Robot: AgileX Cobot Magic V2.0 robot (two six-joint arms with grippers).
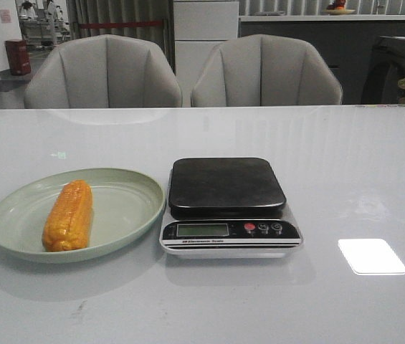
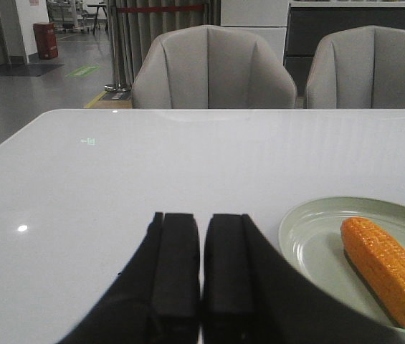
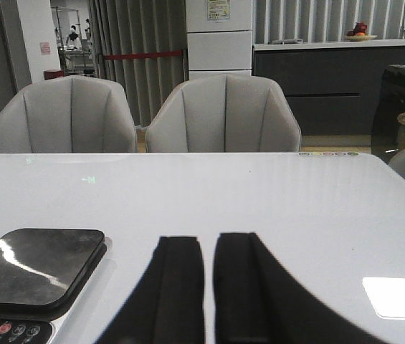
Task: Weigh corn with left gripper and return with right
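Observation:
The orange-yellow corn lies on a pale green plate at the left of the table. A kitchen scale with a black platform and nothing on it stands just right of the plate. Neither gripper shows in the front view. In the left wrist view my left gripper is slightly open and empty over bare table, with the plate and corn to one side of it. In the right wrist view my right gripper is partly open and empty, with the scale to one side.
Two grey chairs stand behind the table's far edge. The scale's display and buttons face the near edge. A bright light reflection lies on the tabletop at the right.

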